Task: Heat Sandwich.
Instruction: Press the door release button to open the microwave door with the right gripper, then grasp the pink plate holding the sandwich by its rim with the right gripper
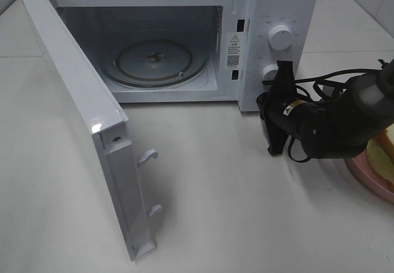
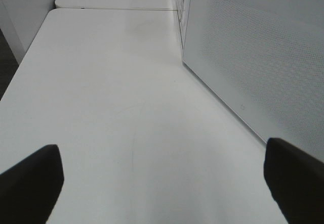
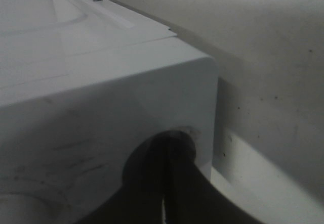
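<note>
The sandwich (image 1: pixel 386 145) shows only as a strip of white bread with tan crust at the far right edge, lying on a round pink plate (image 1: pixel 368 177) and mostly hidden behind my right arm. A white microwave (image 1: pixel 280 2) stands at the back with its door (image 1: pixel 80 100) swung wide open and a glass turntable (image 1: pixel 154 62) inside. My right gripper (image 1: pixel 282 69) is shut, holding nothing, with its tips against the microwave's control panel beside the lower knob (image 1: pixel 269 73); its wrist view shows the shut gripper (image 3: pixel 171 142) touching the white casing. My left gripper (image 2: pixel 162 183) is open above bare table.
The open door juts toward the front left of the white table (image 1: pixel 234 211), its latch hooks (image 1: pixel 148 157) sticking out. An upper knob (image 1: pixel 281 37) sits on the panel. In the left wrist view a white perforated wall (image 2: pixel 253 57) stands close beside the gripper.
</note>
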Available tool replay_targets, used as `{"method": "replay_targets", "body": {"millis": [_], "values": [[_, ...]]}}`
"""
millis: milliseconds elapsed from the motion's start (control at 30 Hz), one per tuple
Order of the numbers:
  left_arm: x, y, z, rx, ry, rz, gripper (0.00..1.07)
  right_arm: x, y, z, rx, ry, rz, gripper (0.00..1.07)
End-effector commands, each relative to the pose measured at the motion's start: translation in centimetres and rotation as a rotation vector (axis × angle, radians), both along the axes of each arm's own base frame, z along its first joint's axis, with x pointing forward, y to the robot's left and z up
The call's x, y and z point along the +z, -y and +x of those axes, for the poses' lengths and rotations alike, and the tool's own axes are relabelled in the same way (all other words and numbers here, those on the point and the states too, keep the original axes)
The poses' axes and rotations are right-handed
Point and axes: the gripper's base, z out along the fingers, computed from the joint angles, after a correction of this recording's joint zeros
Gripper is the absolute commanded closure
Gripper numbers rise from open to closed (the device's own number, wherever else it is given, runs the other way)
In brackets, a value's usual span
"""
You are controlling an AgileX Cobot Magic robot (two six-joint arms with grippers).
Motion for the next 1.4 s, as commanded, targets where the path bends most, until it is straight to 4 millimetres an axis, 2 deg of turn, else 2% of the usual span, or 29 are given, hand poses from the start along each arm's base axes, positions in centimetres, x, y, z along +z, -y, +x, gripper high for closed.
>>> {"method": "replay_targets", "body": {"millis": [33,200,467,567,867,1100,1233,1267,1400], "values": [[-0.1,0.0,-0.3,0.001,0.024,0.0,0.05,3.9,0.4,2.4,-0.011,0.246,0.004,1.06],[-0.1,0.0,-0.3,0.001,0.024,0.0,0.05,3.2,0.4,1.4,0.022,0.134,-0.011,1.06],[-0.1,0.0,-0.3,0.001,0.024,0.0,0.05,3.3,0.5,-0.2,0.085,0.043,-0.047,1.06],[-0.1,0.0,-0.3,0.001,0.024,0.0,0.05,2.9,0.7,-1.5,0.115,-0.026,-0.068,1.07],[-0.1,0.0,-0.3,0.001,0.024,0.0,0.05,3.8,1.0,-3.5,0.195,-0.118,-0.144,1.06],[-0.1,0.0,-0.3,0.001,0.024,0.0,0.05,4.7,1.3,-5.1,0.309,-0.244,-0.284,1.04],[-0.1,0.0,-0.3,0.001,0.024,0.0,0.05,5.3,1.6,-6.6,0.486,-0.364,-0.457,1.03],[-0.1,0.0,-0.3,0.001,0.024,0.0,0.05,5.3,1.6,-6.6,0.486,-0.364,-0.457,1.03],[-0.1,0.0,-0.3,0.001,0.024,0.0,0.05,6.3,1.8,-7.6,0.686,-0.375,-0.646,1.01]]}}
